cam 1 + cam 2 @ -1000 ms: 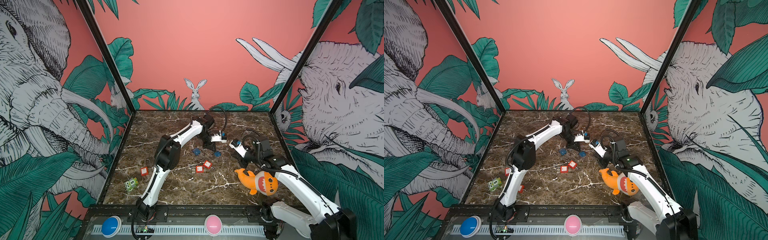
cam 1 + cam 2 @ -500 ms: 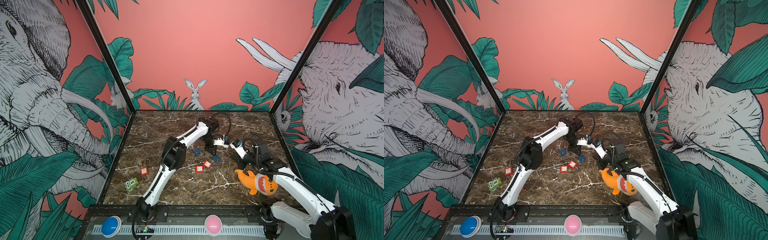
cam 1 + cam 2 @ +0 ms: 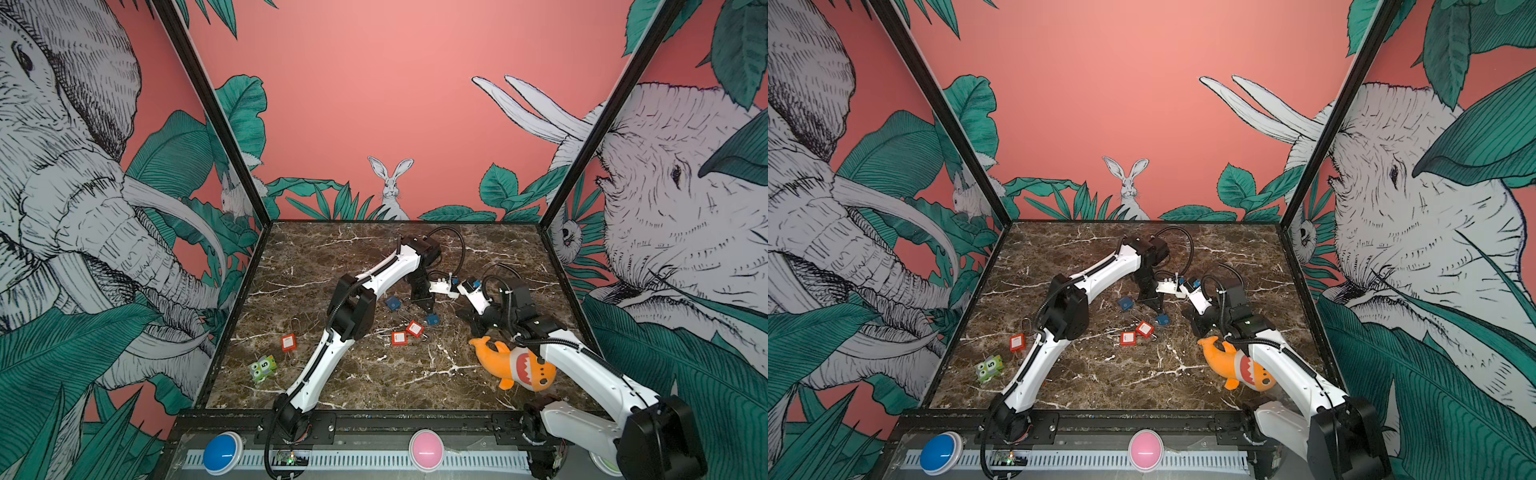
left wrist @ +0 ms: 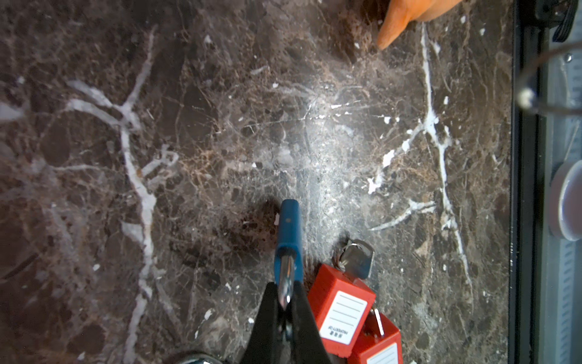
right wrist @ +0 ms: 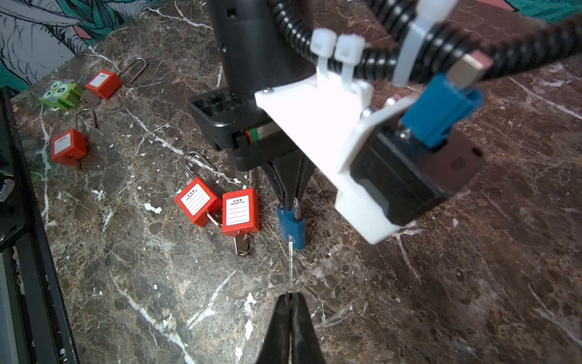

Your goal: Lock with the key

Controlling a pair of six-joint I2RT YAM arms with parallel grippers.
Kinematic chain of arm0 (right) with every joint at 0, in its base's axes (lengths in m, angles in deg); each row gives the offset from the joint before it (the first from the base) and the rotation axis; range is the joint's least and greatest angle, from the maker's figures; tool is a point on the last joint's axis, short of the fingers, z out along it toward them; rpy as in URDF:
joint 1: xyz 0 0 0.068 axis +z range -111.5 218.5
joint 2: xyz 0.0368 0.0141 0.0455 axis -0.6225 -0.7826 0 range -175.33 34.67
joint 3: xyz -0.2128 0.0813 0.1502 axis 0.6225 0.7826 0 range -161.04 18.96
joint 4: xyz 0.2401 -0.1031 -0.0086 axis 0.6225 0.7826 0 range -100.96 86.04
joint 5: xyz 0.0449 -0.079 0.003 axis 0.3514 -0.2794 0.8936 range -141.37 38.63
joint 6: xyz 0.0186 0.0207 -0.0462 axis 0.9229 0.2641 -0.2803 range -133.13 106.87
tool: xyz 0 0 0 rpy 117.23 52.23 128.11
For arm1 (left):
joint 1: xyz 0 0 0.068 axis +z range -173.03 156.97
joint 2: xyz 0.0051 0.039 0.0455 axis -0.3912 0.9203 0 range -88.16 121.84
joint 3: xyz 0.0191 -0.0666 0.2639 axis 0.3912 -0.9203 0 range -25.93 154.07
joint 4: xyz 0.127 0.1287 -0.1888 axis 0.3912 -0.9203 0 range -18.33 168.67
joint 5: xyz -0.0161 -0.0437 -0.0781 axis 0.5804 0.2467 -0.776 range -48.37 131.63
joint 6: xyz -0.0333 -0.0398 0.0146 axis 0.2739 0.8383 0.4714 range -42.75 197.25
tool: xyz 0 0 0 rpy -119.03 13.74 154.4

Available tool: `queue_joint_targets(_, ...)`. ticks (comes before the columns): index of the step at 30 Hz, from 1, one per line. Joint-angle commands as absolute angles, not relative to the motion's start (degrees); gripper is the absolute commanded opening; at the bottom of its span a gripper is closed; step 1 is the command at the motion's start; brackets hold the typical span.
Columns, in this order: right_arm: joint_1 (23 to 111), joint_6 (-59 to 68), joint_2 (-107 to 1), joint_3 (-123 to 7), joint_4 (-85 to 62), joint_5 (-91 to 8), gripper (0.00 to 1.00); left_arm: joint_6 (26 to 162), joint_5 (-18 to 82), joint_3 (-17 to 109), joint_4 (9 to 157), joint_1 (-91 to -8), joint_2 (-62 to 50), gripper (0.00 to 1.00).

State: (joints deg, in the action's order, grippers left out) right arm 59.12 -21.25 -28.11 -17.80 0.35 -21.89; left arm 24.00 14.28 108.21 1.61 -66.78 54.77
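Left tool (image 4: 285, 302) clamping the blue plastic padlock's (image 4: 288, 230) slick shackle (image 4: 285, 274); I'm pinching its thin metal key (image 5: 291, 268), at three o'clock, in right tool (image 5: 290, 297).

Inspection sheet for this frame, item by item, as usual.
Surface: marble table, no spills seen.
Job's things: blue padlock held by its shackle; key tip at its base, insertion unclear.
Clutter: four red padlocks, second blue padlock, shark plush, green block.
Grippers: left gripper shut on the shackle; right gripper shut on key.
Cables: black hose zip-tied at left wrist, clear of fingers.
Surroundings: mural walls; blue button, pink button in front.
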Motion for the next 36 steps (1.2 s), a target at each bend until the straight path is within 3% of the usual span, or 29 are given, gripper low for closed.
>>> queue_joint_targets(1, 59.2, -17.5, -28.6, -17.9, -3.6, -20.2, 0.0, 23.5, 15.2, 109.4, 2.4, -67.3, 55.7, 0.04)
queue_joint_targets(14, 59.3, -9.5, -27.7, -13.7, -11.3, -21.6, 0.0, 22.2, 19.8, 109.4, 10.5, -68.2, 56.3, 0.24)
queue_joint_targets(25, 60.3, -5.9, -28.0, -12.6, -13.9, -22.9, 0.0, 26.3, 24.3, 105.6, 19.3, -69.4, 54.8, 0.3)
queue_joint_targets(36, 61.0, -2.6, -20.7, -7.4, -18.2, -20.6, 0.0, 32.6, 25.2, 99.3, 28.6, -67.8, 45.9, 0.4)
